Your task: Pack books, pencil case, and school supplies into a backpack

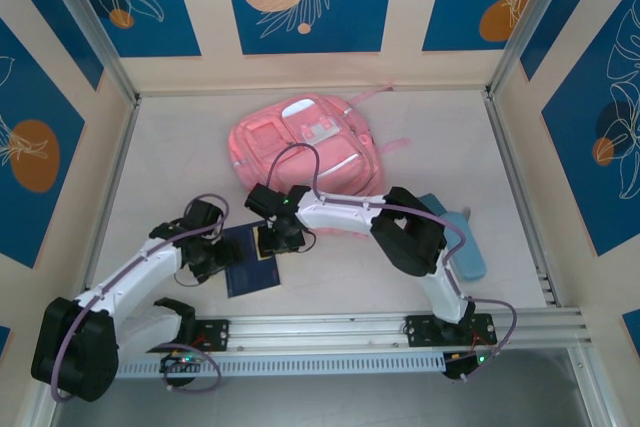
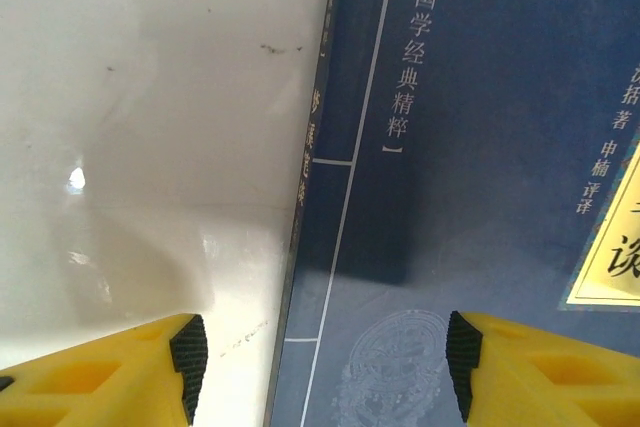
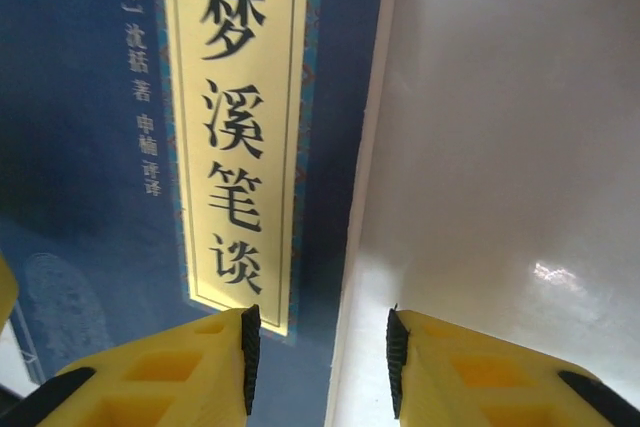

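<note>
Arm bases [image 1: 70,347], top view: bolted at the near edge of the counter [image 1: 180,167]; left hand [image 1: 215,262] and right hand [image 1: 272,239] are low over the dark navy book [image 1: 250,272], one at each side
Backpack, top view: the pink backpack [image 1: 305,142] lies flat at the far middle, just beyond the book; whether its mouth is unzipped I cannot tell
Pencil case, top view: the light blue pencil case [image 1: 462,247] lies on the counter at the right, partly behind the right arm; not packed
Left hand, left wrist view: jaws apart, gripping nothing; one pad [image 2: 188,352] is over bare counter and the other over the cover; the book's spine edge runs between them
Right hand, right wrist view: jaws apart with a narrower gap, clamped on nothing; one pad [image 3: 250,355] is by the yellow title strip [image 3: 235,127] and the other over the counter; the book's opposite edge runs between them
Risk, grip: the book is thin and flat on the counter; pads closing from above may slide over the cover, catch no edge, and push it instead of lifting it
Risk, two hands: both work opposite edges of one book; uneven pulls could spin it or bend the cover
Risk, carry: the backpack is close by; a thin book pinched at one edge may droop and slip out on the way
</note>
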Available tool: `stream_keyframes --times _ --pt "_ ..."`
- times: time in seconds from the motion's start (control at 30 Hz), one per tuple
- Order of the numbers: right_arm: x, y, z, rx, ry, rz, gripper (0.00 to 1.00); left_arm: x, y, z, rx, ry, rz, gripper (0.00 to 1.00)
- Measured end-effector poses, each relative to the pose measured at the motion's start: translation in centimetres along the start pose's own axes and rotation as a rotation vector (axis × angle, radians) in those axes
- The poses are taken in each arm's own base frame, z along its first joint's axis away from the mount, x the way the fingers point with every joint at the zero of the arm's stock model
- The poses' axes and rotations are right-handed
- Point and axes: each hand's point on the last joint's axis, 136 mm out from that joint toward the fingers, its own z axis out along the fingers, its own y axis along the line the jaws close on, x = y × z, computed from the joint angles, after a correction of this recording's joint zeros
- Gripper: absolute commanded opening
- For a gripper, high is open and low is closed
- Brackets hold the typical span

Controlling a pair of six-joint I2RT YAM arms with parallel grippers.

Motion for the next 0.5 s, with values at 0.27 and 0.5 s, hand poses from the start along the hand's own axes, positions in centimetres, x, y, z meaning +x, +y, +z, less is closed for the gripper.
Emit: stream_keyframes --times 0.27,0.5 --pt "0.44 -0.47 0.67 0.026 0.035 -0.012 0.36 0.48 -0.32 0.83 0.026 0.034 -0.004 0.59" --pt "0.75 -0.32 0.65 0.012 0.055 -0.013 0.31 0.83 -1.0 0.92 0.069 0.058 0.013 0.41"
